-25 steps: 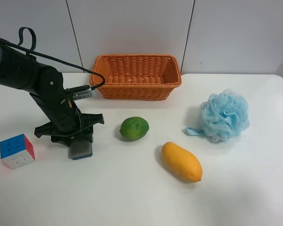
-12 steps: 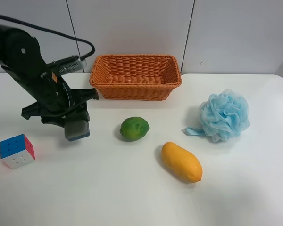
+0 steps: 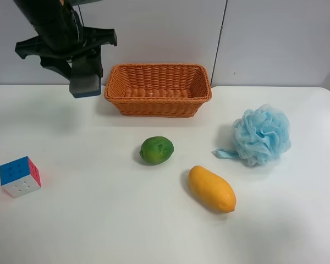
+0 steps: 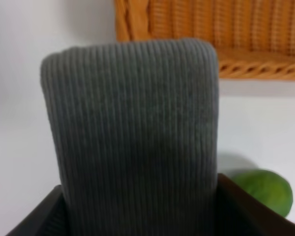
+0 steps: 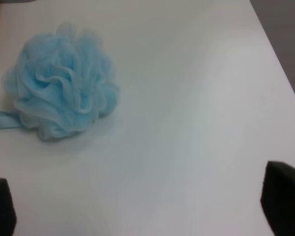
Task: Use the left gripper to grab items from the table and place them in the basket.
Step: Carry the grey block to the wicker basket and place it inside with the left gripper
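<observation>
My left gripper is shut on the grey eraser block with a blue base and holds it high, just left of the orange wicker basket. In the left wrist view the ribbed grey eraser fills the frame, with the basket's edge and the green fruit behind it. On the white table lie the puzzle cube, the green fruit, the orange mango and the blue bath puff. My right gripper is open near the bath puff.
The basket stands at the table's back edge against a grey panelled wall. The right wrist view shows the table's edge beside the puff.
My left gripper has risen from the table with the eraser and moved up and back, from beside the cube to a spot just left of the basket. The other items have not moved.
</observation>
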Tool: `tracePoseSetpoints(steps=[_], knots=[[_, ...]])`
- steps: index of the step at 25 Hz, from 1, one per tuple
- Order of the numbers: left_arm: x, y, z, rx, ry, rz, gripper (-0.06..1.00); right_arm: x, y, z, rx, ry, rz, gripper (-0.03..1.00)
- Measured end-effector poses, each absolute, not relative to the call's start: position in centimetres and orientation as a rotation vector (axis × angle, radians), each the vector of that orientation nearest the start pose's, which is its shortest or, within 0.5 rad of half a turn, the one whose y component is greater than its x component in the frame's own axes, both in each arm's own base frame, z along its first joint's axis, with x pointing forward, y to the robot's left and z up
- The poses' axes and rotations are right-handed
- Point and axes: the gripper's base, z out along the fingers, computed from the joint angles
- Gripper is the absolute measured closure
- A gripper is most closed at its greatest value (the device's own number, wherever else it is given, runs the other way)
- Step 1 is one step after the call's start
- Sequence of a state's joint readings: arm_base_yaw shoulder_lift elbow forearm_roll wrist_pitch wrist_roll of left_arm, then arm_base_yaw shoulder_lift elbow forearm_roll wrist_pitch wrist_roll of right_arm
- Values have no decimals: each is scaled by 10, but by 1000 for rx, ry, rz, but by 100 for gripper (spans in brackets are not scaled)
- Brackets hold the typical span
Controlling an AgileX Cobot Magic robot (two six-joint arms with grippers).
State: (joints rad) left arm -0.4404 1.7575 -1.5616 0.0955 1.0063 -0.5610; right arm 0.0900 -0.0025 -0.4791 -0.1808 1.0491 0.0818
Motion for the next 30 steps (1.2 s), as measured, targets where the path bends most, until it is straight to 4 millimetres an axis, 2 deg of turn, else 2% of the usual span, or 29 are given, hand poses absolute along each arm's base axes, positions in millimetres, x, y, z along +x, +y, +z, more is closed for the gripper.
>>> tracePoseSetpoints(steps=[7,11,15,23,30], knots=[[407,-185,305,25,2658,-186,40,-2,-14,273,-3,2039,-109,-2],[434,-199,293,74,2621,-209,40,-2,-14,273,-3,2039,-109,-2],[454,-208,272,93,2573,-231,40,-2,-14,273,-3,2039,-109,-2],[478,-221,222,105,2532,-261,40,-2,-14,273,-3,2039,-109,-2],[487,-226,198,105,2510,-281,40,-2,-14,273,-3,2039,-109,-2]])
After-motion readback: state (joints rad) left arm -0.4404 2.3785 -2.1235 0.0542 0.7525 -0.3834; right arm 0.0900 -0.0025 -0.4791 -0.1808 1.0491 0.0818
